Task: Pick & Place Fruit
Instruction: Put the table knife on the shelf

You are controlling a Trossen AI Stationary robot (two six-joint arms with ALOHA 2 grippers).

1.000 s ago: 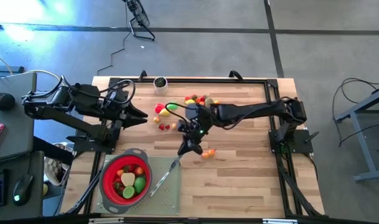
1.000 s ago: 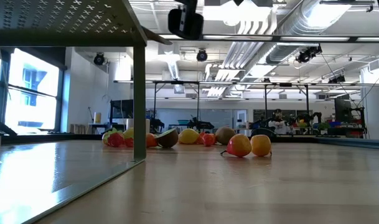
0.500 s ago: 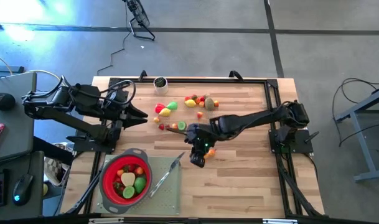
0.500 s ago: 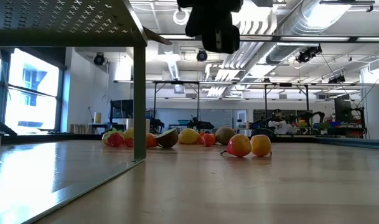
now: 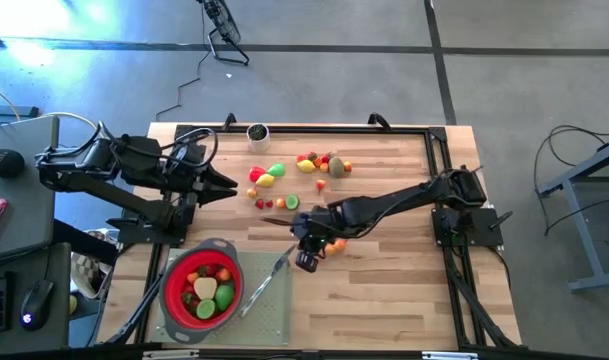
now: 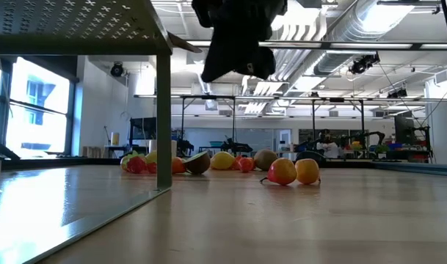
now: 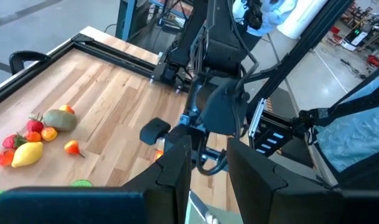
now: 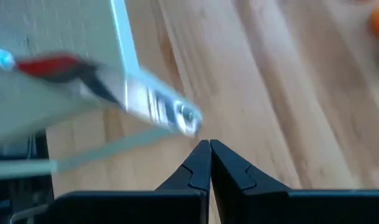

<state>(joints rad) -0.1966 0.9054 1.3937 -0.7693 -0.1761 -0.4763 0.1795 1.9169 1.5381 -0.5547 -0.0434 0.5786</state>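
**High view: strainer part-filled, no readable writing**

The red bowl-shaped strainer (image 5: 204,290) holds several small toy fruits (image 5: 205,289); more toy fruits (image 5: 321,163) lie mid-table. The right gripper (image 5: 306,262) hovers clenched, empty; the left gripper (image 5: 229,185) waits, slightly parted.

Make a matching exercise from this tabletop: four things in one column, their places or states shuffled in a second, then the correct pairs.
Things:
1. right gripper
2. left gripper
3. red strainer
4. knife

Places or states:
A. on the grey mat, holding several fruits
B. shut, empty, above the table's middle near the knife
C. waiting at the table's left edge
D. lying beside the strainer on the mat

Pairs: 1-B, 2-C, 3-A, 4-D
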